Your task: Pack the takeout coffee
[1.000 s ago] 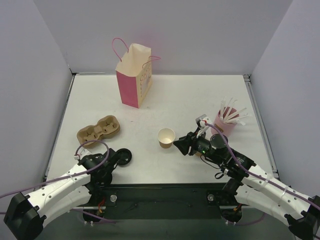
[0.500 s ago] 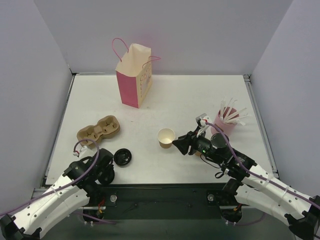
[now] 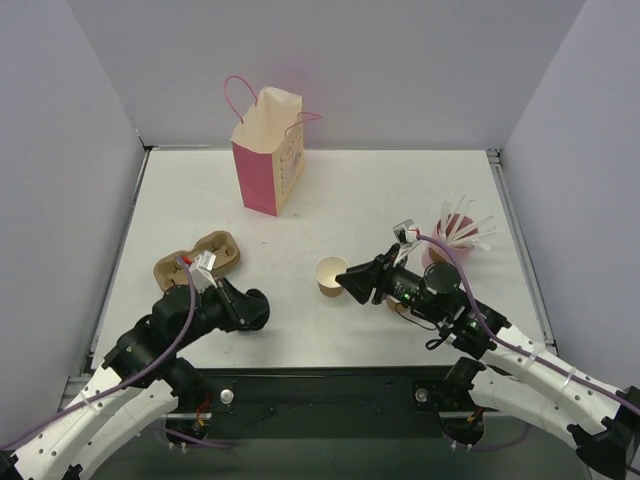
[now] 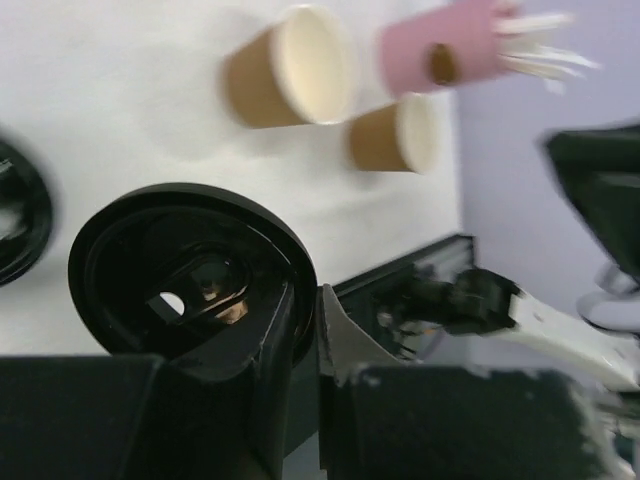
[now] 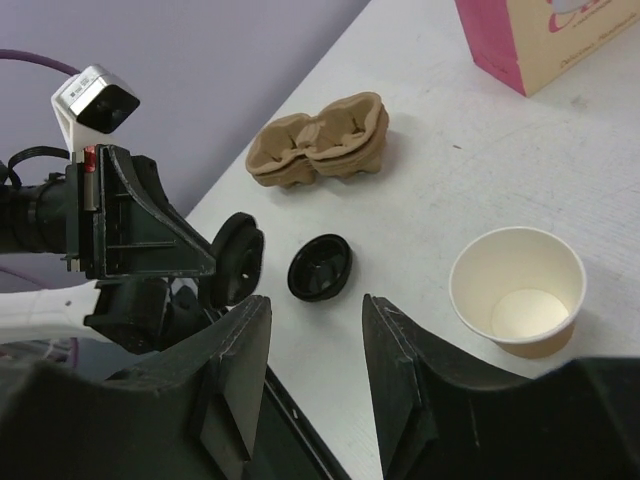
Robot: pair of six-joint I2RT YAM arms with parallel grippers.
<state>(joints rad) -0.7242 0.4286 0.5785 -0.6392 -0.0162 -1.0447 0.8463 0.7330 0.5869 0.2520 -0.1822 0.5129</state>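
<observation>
looking down from the top view, the white table [image 3: 400, 190] carries a paper bag [image 3: 268, 150] standing near the far edge, left of centre, and a cup carrier [image 3: 197, 260] by the left edge. a pink cup of stirrers [image 3: 450, 240] stands by the right edge. no lidded cup shows in any view, so i judge the takeout coffee is not yet put together. the open cup [image 3: 333, 274] stands upright near the middle of the table, toward the near edge. the right gripper [image 3: 352, 283] is just beside it on its right. the left gripper [image 3: 242, 304] is well apart from the cup, on its left.

in the left wrist view the left gripper looks clenched on the rim of the held lid [image 4: 190, 265], which stands tilted on edge. a loose lid [image 4: 12, 215] lies flat on the table at the frame's left edge. a second cup [image 4: 395, 132] sits near the pink one.

in the right wrist view the right fingers [image 5: 235, 365] stand apart with nothing between them. the open cup is off to their right, outside the gap.

risks, as i judge them: gripped only by its rim, the lid could twist or slip on the way over. pressed onto an unsteadied cup, it could tip the cup. the right fingers could nudge the cup, or crush its paper wall if they close hard.
</observation>
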